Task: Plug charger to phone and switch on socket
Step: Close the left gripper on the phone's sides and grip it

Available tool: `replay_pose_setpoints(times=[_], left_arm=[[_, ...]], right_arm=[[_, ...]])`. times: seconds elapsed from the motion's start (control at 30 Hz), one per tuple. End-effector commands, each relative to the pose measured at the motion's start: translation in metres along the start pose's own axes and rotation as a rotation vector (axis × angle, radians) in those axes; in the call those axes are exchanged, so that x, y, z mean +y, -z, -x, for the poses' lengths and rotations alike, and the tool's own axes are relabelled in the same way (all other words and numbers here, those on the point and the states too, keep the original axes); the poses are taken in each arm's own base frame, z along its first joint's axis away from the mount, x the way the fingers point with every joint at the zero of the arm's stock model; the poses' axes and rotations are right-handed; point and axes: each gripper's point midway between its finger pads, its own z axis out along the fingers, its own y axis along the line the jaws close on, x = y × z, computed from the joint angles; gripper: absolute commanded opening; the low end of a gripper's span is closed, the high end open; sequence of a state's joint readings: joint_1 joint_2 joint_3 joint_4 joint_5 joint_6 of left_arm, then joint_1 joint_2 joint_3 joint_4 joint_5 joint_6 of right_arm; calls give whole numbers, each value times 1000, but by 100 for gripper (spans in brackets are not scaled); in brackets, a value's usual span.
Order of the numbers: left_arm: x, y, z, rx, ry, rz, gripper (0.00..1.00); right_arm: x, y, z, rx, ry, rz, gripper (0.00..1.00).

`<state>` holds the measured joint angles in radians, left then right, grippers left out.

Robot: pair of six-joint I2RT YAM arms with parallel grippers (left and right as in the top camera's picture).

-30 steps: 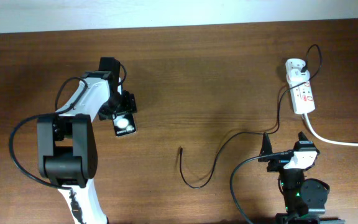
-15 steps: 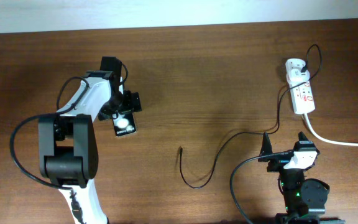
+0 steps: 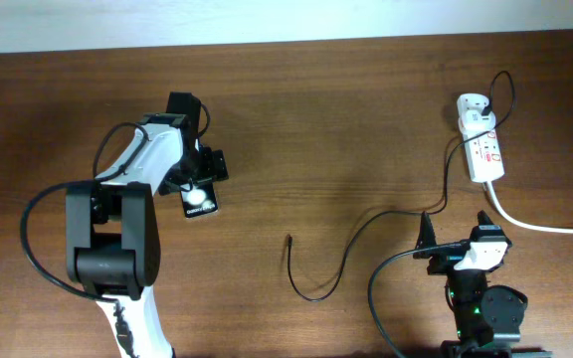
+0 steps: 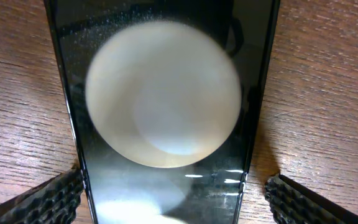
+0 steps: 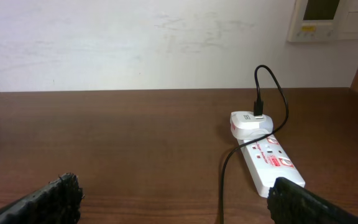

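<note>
The phone (image 3: 200, 201) lies flat on the table at the left, black and glossy with a round white glare spot. My left gripper (image 3: 196, 183) is directly over it. In the left wrist view the phone (image 4: 166, 106) fills the frame between my open left fingers (image 4: 174, 202); the left finger is at its edge and the right finger stands a little apart. The charger cable (image 3: 351, 244) runs from the white adapter (image 3: 473, 105) to its plug tip (image 3: 288, 239), which lies loose mid-table. The socket (image 3: 486, 151) is at the far right. My right gripper (image 3: 456, 234) is open and empty.
The socket's thick white cord (image 3: 545, 227) runs off the right edge. In the right wrist view the socket (image 5: 269, 160) and adapter (image 5: 250, 122) lie ahead to the right, with a wall behind the table's far edge. The cable passes close by my right gripper (image 5: 179, 211).
My left wrist has shifted slightly to the right over the phone. The phone, the cable and the right arm have not moved.
</note>
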<state>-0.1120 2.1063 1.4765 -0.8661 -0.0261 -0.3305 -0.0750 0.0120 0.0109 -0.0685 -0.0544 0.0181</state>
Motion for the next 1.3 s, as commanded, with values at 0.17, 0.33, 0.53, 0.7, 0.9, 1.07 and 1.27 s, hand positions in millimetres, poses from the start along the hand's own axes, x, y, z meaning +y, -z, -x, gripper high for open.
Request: replay_pose_setpoints(times=[0.17, 0.33, 0.53, 0.7, 0.9, 1.07, 1.27], left_arm=[[0, -18, -10, 43, 14, 15, 100], [0, -19, -10, 43, 14, 15, 99], [0, -18, -10, 42, 13, 15, 87], [2, -19, -8, 31, 13, 25, 87], [2, -19, -2, 7, 14, 30, 89], [2, -19, 0, -3, 14, 27, 90], [4, -23, -8, 22, 13, 32, 91]], right_arm=[[5, 0, -2, 3, 3, 25, 99], [5, 0, -2, 3, 4, 25, 99], [5, 0, -2, 3, 4, 25, 99], [5, 0, -2, 3, 3, 25, 99], [5, 0, -2, 3, 4, 25, 99], [5, 0, -2, 3, 3, 25, 99], [5, 0, -2, 4, 3, 25, 99]])
